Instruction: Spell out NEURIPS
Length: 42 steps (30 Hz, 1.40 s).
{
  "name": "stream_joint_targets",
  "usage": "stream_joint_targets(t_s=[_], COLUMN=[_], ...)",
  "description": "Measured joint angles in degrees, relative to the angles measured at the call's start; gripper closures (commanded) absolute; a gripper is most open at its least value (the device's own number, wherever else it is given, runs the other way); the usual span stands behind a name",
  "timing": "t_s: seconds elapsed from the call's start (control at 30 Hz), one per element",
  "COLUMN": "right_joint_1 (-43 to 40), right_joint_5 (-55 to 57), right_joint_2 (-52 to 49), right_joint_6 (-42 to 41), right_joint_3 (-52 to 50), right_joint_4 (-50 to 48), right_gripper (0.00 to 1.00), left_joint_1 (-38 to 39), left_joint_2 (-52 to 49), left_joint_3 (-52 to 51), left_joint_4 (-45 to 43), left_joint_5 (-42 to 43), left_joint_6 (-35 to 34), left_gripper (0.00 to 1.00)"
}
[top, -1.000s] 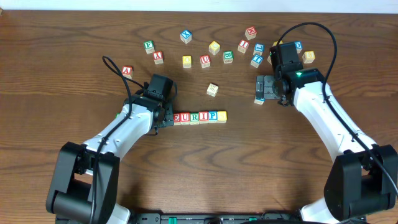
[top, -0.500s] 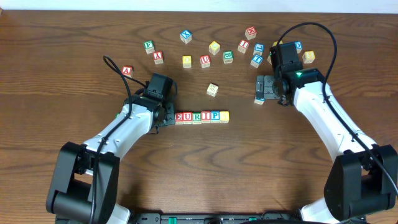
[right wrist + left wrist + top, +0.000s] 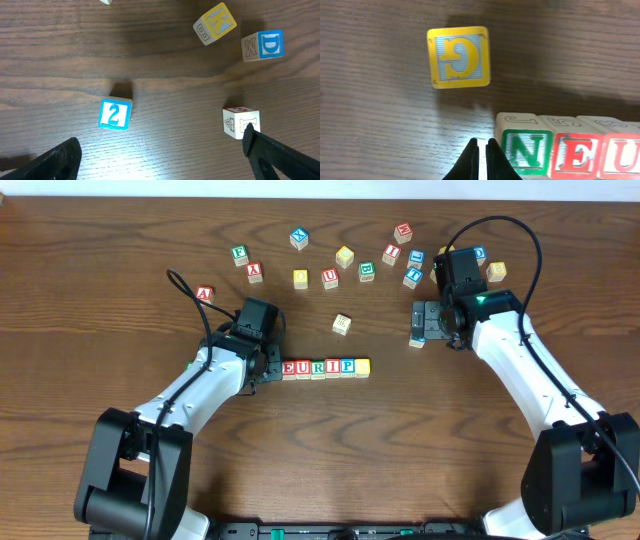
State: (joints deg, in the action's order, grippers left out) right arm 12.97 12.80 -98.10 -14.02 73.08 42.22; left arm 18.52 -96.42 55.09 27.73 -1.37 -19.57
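A row of letter cubes lies mid-table, reading E, U, R, I, P and ending in a yellow-faced cube. The left wrist view shows the row's start: a green N, a red E and a red U. My left gripper is shut and holds nothing, its tips right against the N cube's outer side; from overhead the left gripper covers the N. My right gripper hovers open at the back right, holding nothing. Its fingers straddle the cyan 2 cube.
A yellow G cube sits ahead of the left gripper. Under the right wrist are a cyan 2 cube, a pale cube by the right finger, a yellow K cube and a blue D cube. Several loose cubes are scattered along the back.
The left gripper and the whole row of cubes have shifted slightly to the right. The right arm has not moved.
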Motion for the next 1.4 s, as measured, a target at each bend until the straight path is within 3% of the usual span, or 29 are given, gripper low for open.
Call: stream_joint_targets(t_s=[0.5, 0.77, 0.83, 0.97, 1.07, 1.4], right_joint_1=[0.0, 0.0, 0.0, 0.0, 0.0, 0.0], right_joint_5=[0.0, 0.0, 0.0, 0.0, 0.0, -1.9], right_joint_2=[0.0, 0.0, 0.0, 0.0, 0.0, 0.0], right_joint_6=[0.0, 0.0, 0.0, 0.0, 0.0, 0.0], right_joint_3=[0.0, 0.0, 0.0, 0.0, 0.0, 0.0], right_joint_4=[-0.4, -2.1, -2.4, -2.6, -2.7, -3.5], right_gripper=[0.01, 0.01, 0.01, 0.01, 0.01, 0.01], left_joint_1=[0.0, 0.0, 0.0, 0.0, 0.0, 0.0], left_joint_2=[0.4, 7.1, 10.0, 15.3, 17.9, 18.9], left_joint_3=[0.0, 2.6, 4.0, 5.2, 5.2, 5.2], left_joint_4=[1.6, 2.3, 2.3, 2.1, 1.9, 1.8], left_joint_5=[-5.0, -5.0, -5.0, -5.1, -5.3, -5.4], left_joint_6=[0.0, 0.6, 1.0, 1.9, 1.9, 1.6], left_gripper=[0.91, 0.89, 0.79, 0.29, 0.13, 0.07])
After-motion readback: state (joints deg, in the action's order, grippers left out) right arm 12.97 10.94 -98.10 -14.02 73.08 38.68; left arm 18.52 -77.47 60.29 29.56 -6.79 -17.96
